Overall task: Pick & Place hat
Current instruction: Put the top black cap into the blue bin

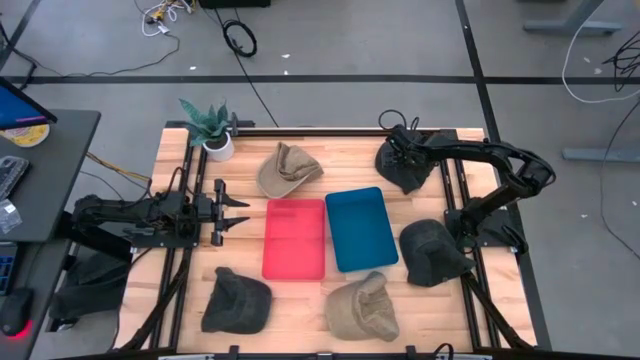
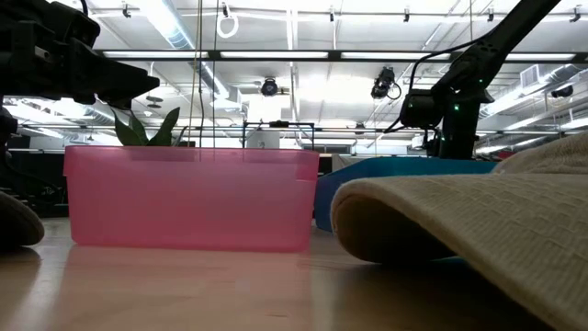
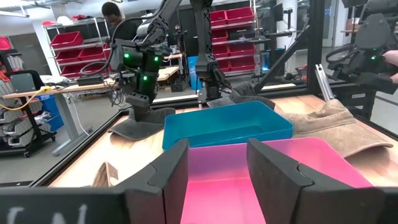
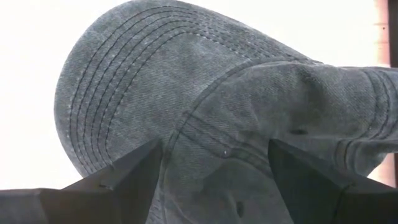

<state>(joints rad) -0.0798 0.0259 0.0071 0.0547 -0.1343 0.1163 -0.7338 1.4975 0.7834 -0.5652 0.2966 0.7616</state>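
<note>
Hovering over the dark grey hat (image 4: 236,112) at the far right corner of the tabletop (image 1: 300,300), our right hand (image 4: 214,174) has its fingers spread wide apart, straddling the seam where brim meets crown, not yet closed on it. We judge the washed cotton light, soft and floppy, likely to sag and fold when lifted, so the stitched brim, stiffer than the crown, looks the surest place to pinch. Our left hand (image 1: 235,212) waits partly open at the left edge, facing the pink bin (image 1: 294,238) and the blue bin (image 1: 360,228) beyond.
</note>
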